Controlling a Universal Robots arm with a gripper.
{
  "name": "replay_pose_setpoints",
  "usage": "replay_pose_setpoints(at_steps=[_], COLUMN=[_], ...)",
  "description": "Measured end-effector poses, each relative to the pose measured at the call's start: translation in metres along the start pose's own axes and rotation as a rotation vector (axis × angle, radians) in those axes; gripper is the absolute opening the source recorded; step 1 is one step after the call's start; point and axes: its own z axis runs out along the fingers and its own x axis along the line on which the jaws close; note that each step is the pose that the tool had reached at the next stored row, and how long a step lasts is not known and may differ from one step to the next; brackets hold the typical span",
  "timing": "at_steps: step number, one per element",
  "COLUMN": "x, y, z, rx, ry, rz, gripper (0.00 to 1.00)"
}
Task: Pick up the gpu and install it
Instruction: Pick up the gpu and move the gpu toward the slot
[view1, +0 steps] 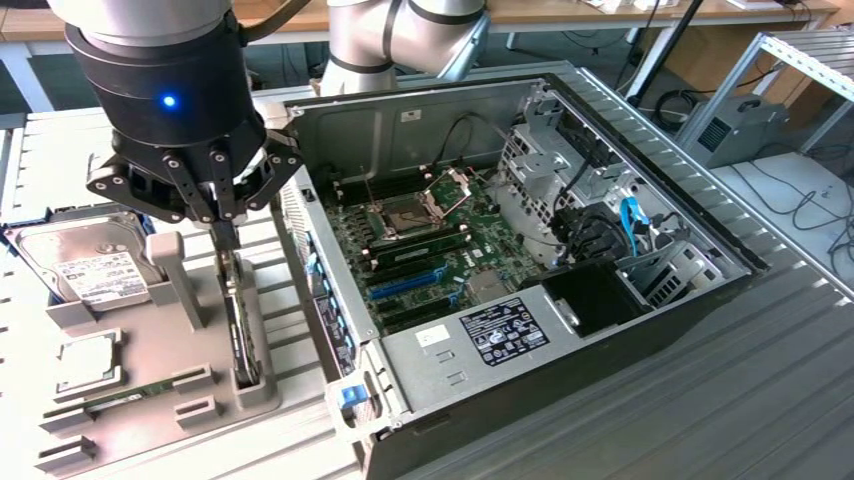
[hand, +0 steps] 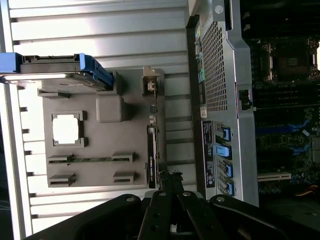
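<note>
The jaws hang at the far end of the gpu (view1: 240, 320); they are shut and do not grip it. It stands on edge in a grey holder (view1: 167, 340), to the exterior view's left of the open computer case (view1: 387, 125).

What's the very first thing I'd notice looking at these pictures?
Probably the big open computer case, with its green motherboard showing, on the exterior view's right. Next comes the black gripper on the exterior view's left, down close over the gpu, which stands on edge in a grey holder beside a hard drive.
</note>
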Motion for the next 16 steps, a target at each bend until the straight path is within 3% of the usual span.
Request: replay_pose_setpoints(at_steps=[5,6,7,11,16], x=[0.0000,0.0000,0.0000,0.0000,0.0000], y=[0.0000,0.0000,0.0000,0.0000,0.0000], z=[0.0000,0.0000,0.0000,0.0000,0.0001], rx=[0.0000,0.0000,0.0000,0.0000,0.0002], ry=[0.0000,0.0000,0.0001,0.0000,0.0001], rz=[0.000,0.000,0.000,0.000,0.000], gripper=[0.11,0.17,0.17,0.42,0.42])
